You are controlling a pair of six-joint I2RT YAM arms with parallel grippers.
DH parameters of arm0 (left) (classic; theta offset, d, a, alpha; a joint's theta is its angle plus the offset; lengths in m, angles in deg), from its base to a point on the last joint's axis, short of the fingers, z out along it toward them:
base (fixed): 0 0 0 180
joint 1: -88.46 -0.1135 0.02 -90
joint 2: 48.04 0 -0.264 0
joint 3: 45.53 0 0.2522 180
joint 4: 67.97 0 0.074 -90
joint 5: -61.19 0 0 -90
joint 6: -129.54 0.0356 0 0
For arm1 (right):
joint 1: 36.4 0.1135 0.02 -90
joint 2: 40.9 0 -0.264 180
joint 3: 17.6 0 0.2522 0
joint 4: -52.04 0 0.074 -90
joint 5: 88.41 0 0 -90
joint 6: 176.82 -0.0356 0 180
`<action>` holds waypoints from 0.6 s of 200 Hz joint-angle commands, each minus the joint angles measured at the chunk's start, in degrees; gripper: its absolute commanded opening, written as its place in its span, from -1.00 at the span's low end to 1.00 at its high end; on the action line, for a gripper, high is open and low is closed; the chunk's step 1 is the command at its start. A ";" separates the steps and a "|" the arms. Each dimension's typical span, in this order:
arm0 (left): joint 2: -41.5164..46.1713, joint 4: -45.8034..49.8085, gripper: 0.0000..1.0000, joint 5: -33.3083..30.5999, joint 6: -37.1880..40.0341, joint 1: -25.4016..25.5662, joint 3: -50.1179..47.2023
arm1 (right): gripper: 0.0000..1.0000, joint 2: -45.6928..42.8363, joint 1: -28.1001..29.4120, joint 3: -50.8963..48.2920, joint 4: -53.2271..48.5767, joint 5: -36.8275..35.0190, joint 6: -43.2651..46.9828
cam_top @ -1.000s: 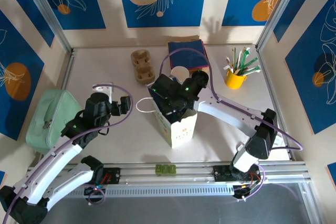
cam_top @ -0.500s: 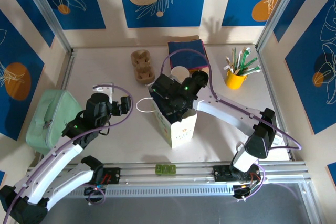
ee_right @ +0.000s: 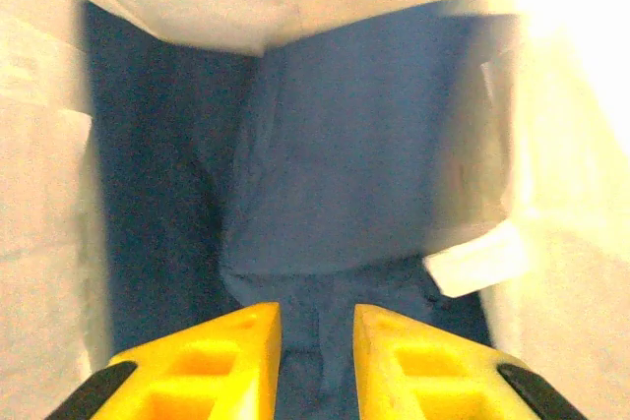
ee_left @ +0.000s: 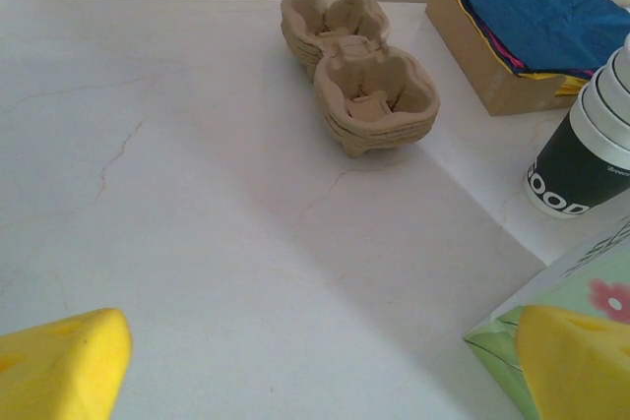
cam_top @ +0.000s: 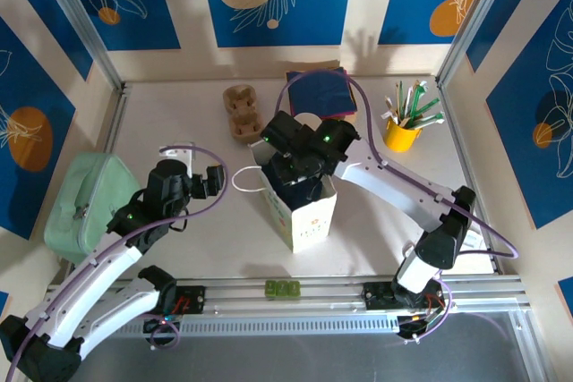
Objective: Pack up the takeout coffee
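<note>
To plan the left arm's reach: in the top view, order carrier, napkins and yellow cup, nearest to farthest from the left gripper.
From the left gripper:
1. carrier, back left.
2. napkins, back centre.
3. yellow cup, back right.

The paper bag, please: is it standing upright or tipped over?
Upright: the paper bag stands on its base, mouth facing up, with the right gripper at its opening.

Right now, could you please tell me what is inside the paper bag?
A dark blue napkin lies inside the paper bag, with the right gripper just above it, jaws slightly apart. The napkin covers the bag's floor, hiding anything beneath.
</note>
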 commanded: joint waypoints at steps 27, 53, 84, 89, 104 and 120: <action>0.22 -1.56 0.99 0.71 -0.71 -0.60 0.05 | -0.47 -0.95 -0.30 7.04 -2.62 -1.19 3.15; 0.35 -1.25 0.99 0.54 -0.62 -0.64 0.28 | -0.44 -1.49 -0.44 10.18 -1.75 -1.62 5.39; 0.44 -1.10 0.99 0.50 -0.62 -0.60 0.49 | -0.39 -1.44 -1.23 14.02 -0.88 -2.82 8.02; 0.39 -1.03 0.99 0.49 -0.58 -0.60 0.54 | -0.38 -1.37 -1.41 14.69 -0.82 -3.04 8.44; 0.41 -0.97 0.99 0.41 -0.69 -0.64 0.70 | -0.34 -1.01 -2.28 16.86 -0.82 -3.87 9.71; 0.32 -0.90 0.99 0.32 -0.66 -0.67 0.80 | -0.27 -0.67 -3.52 18.68 -0.35 -4.36 11.21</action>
